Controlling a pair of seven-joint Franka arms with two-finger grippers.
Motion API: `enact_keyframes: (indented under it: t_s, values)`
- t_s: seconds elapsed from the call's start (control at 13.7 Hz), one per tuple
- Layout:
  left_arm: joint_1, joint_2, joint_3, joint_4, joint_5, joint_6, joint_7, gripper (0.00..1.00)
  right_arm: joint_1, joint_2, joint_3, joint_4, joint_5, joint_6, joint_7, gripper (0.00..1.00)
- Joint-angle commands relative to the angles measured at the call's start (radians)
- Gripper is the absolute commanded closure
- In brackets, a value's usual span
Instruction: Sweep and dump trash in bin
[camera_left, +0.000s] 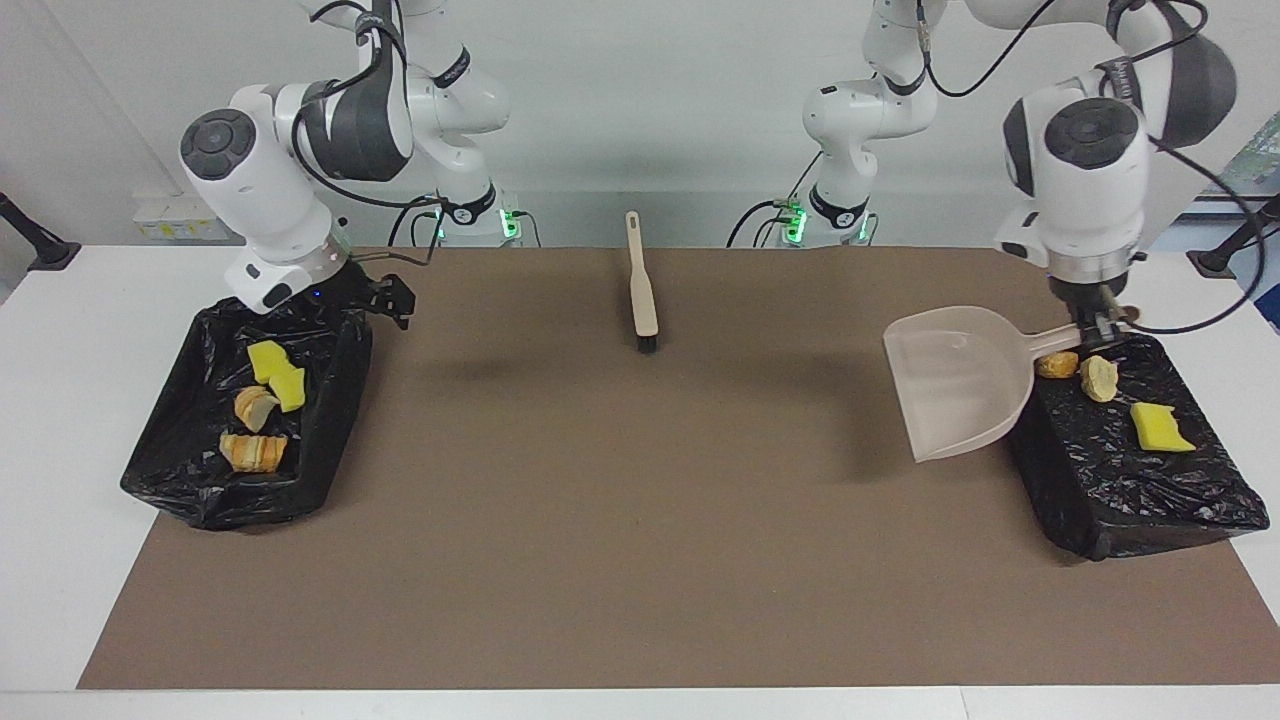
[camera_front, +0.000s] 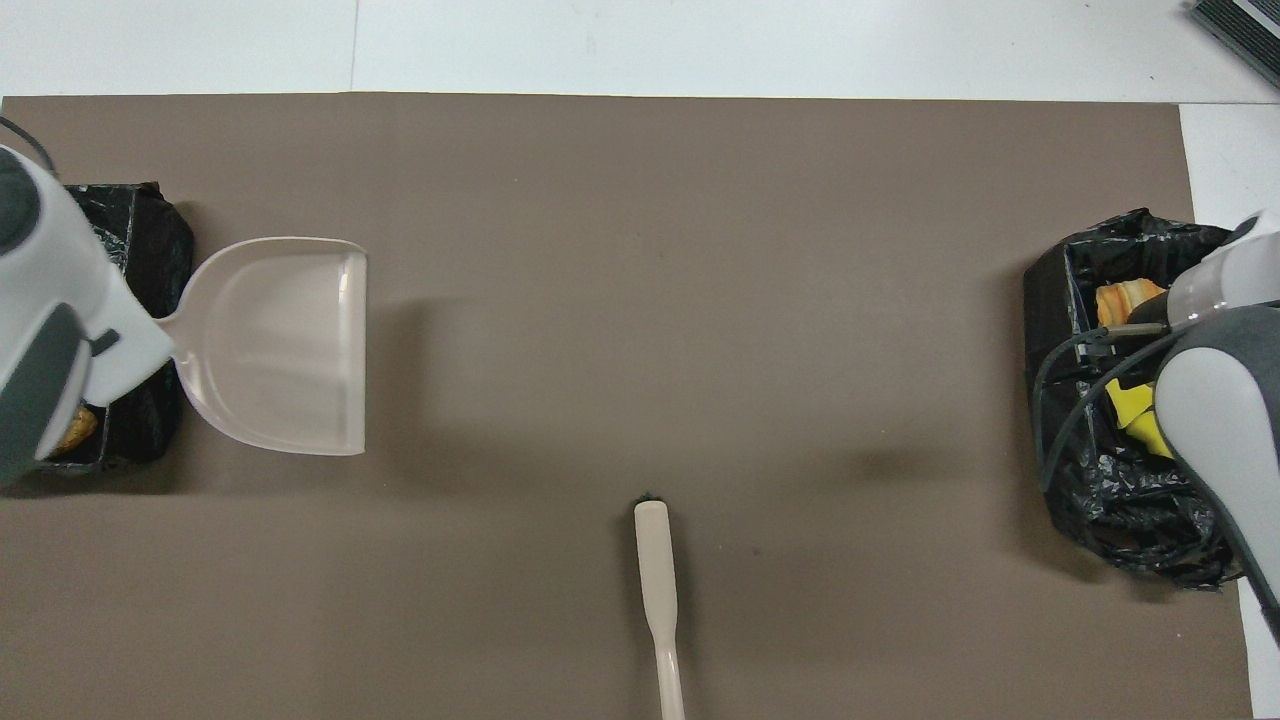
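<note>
- Brown mat (camera_left: 640, 500): we are seeing one, filling the middle of both frames over one white table (camera_left: 60, 400).
- Lined bins: we are counting two. One bin (camera_left: 330, 400) is sitting at centre left of the facing view, the other bin (camera_left: 1100, 500) at centre right.
- Trash: we are counting seven pieces in the facing view. In the centre-left bin are lying two yellow sponge chunks (camera_left: 277, 375) touching each other and two bread bits (camera_left: 253, 430). In the centre-right bin are lying a brown bread bit (camera_left: 1056, 365), a pale bread bit (camera_left: 1100, 379) and one yellow sponge piece (camera_left: 1160, 428).
- Brush (camera_left: 640, 290): one, lying on the mat at upper centre of the facing view, bristles pointing down-frame, well apart from both bins.
- Dustpan (camera_left: 960, 385): one, hanging in the air, its scoop over the mat beside the centre-right bin, its handle over that bin's upper corner.
- Left gripper (camera_left: 1098, 325): at centre right of the facing view, pinching the dustpan handle.
- Right gripper (camera_left: 385, 297): at upper left of the facing view, hanging over the centre-left bin's upper corner, fingers spread, holding nothing.
- View differences: in the overhead view both arms are covering much of the bins, so we are making out few pieces there; the scoop's hollow is showing whole there.
</note>
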Motion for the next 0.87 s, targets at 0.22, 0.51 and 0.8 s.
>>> enact_keyframes:
  t_s: [0.22, 0.51, 0.8]
  values:
    - [-0.300, 0.029, 0.022, -0.091, -0.206, -0.007, -0.642, 1.00, -0.083, -0.062, 0.087, 0.111, -0.058, -0.110, 0.064, 0.00]
    - [-0.415, 0.109, 0.022, -0.043, -0.393, 0.062, -1.043, 1.00, -0.110, -0.090, 0.122, 0.145, -0.016, -0.138, 0.198, 0.00]
    - [-0.488, 0.224, 0.022, 0.065, -0.476, 0.131, -1.376, 1.00, -0.023, -0.021, 0.024, 0.283, -0.013, -0.254, 0.201, 0.00]
